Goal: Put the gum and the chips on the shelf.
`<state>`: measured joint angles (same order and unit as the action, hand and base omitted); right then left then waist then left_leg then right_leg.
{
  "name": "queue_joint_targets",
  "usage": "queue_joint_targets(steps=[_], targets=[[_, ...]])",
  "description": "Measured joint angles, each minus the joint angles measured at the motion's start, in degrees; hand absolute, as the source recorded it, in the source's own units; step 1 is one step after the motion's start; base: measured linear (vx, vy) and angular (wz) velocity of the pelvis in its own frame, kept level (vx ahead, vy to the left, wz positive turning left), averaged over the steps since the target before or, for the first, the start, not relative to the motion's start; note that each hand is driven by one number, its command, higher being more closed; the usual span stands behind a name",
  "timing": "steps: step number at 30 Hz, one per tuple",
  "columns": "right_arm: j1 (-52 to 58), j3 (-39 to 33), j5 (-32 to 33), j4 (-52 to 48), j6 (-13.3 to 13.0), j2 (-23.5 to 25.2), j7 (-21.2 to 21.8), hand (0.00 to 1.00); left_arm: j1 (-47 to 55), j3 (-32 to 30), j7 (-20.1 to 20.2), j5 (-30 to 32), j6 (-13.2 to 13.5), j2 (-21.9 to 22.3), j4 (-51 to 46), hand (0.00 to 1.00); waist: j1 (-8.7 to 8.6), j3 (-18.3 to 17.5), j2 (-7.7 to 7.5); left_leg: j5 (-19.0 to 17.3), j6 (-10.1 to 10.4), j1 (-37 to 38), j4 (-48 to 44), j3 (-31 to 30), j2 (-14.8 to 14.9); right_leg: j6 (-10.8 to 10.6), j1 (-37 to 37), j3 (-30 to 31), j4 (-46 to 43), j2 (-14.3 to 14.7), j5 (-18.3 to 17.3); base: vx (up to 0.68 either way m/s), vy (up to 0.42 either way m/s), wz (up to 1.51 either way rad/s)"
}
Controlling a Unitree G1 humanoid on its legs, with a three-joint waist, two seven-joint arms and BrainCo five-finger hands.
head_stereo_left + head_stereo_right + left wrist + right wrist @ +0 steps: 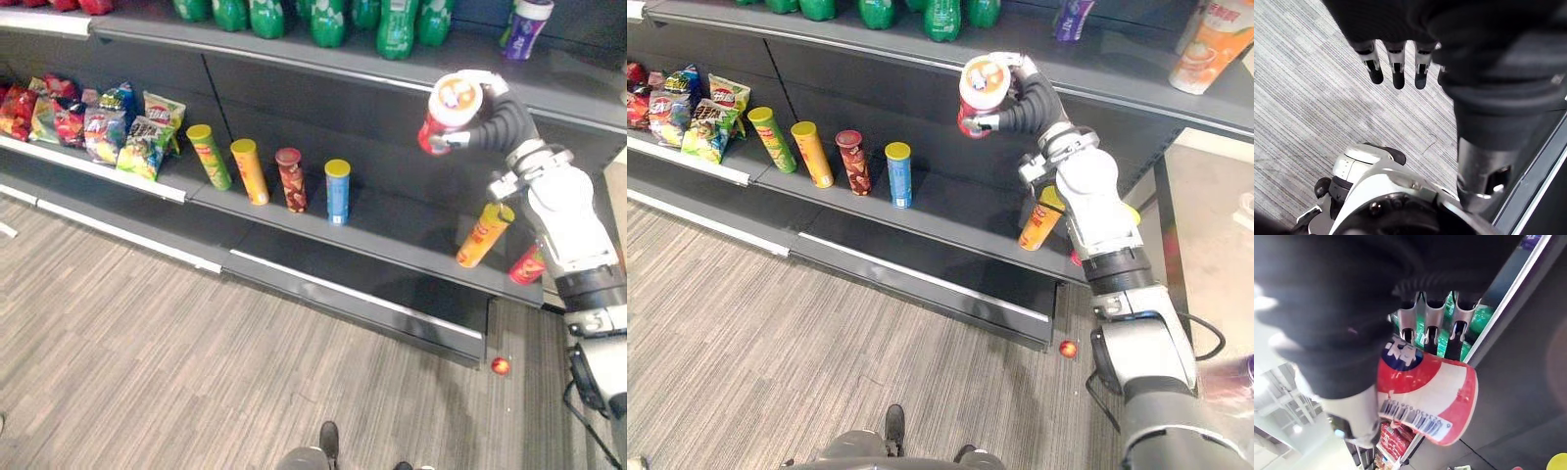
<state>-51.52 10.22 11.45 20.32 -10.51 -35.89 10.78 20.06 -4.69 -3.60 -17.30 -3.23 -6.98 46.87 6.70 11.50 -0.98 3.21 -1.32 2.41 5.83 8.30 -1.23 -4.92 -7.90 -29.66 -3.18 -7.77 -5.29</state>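
**A:** Any labels or writing?

**B:** The red-and-white round canister with a pale lid (1435, 387) has a white barcode strip (1415, 418) along its side and a blue-and-white emblem (1403, 352) higher up. The lettering is too blurred to read.

**A:** Where is the canister?

**B:** In the air in front of the dark grey metal shelf (392, 235), between the lower board and the upper one, its lid turned toward the head camera. The right hand (1022, 98) grips it, fingers (1430, 335) curled over one side and the thumb across the other.

**A:** And the other hand?

**B:** The left hand (1397, 73) hangs over the floor, fingers straight, empty.

**A:** The room?

**B:** Store shelving over a grey striped wood-look floor (196, 352). Four tall tubes stand in a row on the lower board: a green tube (209, 155), an orange tube (249, 170), a dark red tube (291, 179) and a blue tube (337, 191). A tilted orange tube (483, 235) leans beside the right arm. Bright snack bags (98, 122) sit at the left, and green plastic bottles (323, 20) stand on the top board.
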Motion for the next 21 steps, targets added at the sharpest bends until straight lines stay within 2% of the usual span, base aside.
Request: queue_joint_targets(steps=[4, 6, 12, 15, 19, 21], targets=[[-4.2, 2.0, 0.1, 2.7, 0.7, -1.1, -0.5, 1.00, -0.1, 0.0, 0.0, 0.2, -0.8, 0.0, -0.1, 0.00, 0.44, 0.3, -0.01, 0.5, -0.4, -0.1, -0.1, -0.4, 0.0, 0.0, -0.1, -0.4, 0.0, 0.0, 0.0, 0.00, 0.001, 0.05], [-6.4, 2.1, 1.0, 4.3, 1.9, -1.9, -1.7, 1.00, -0.2, 0.3, 0.0, 0.5, -0.7, 0.0, -0.6, 0.00, 1.33, 0.6, -0.04, 0.7, -0.3, -0.1, -0.3, -0.6, 0.0, 0.0, -0.1, -0.5, 0.1, 0.0, 0.0, 0.00, -0.002, 0.02], [-12.8, 3.5, 2.8, 11.4, 4.9, -2.0, -4.3, 1.00, -0.2, 1.0, -0.2, 0.6, -0.8, -0.2, -1.3, 0.00, 1.66, 1.7, 0.02, 1.0, -0.3, -0.2, -0.3, -1.2, 0.0, 0.0, -0.3, -1.1, 0.1, 0.2, 0.0, -0.01, -0.003, 0.04], [-14.6, 3.9, 4.5, 13.9, 5.3, -2.0, -4.8, 1.00, -0.2, 1.0, -0.2, 0.6, -1.0, -0.2, -1.6, 0.00, 2.08, 2.1, 0.10, 1.0, -0.3, -0.3, -0.3, -1.2, 0.1, 0.0, -0.3, -1.2, 0.1, 0.2, 0.0, 0.00, 0.000, 0.00], [-18.1, 3.9, 4.9, 16.8, 5.6, -3.9, -7.8, 1.00, -1.2, 1.0, -0.2, 0.5, -1.1, -0.6, -2.0, 0.00, 3.03, 4.4, 0.12, 1.0, -0.2, -0.5, -0.3, -1.3, 0.2, 0.1, -0.2, -1.2, -0.1, 0.3, 0.0, -0.01, 0.001, 0.01], [-19.5, 3.9, 5.0, 17.9, 6.7, -4.4, -9.1, 1.00, -1.5, 1.0, -0.2, 0.5, -1.1, -0.6, -2.0, 0.00, 3.19, 4.7, 0.05, 1.0, -0.2, -1.2, -0.3, -1.3, 0.3, 0.1, 0.3, -1.4, -0.1, 0.4, 0.0, -0.02, 0.004, 0.05]])
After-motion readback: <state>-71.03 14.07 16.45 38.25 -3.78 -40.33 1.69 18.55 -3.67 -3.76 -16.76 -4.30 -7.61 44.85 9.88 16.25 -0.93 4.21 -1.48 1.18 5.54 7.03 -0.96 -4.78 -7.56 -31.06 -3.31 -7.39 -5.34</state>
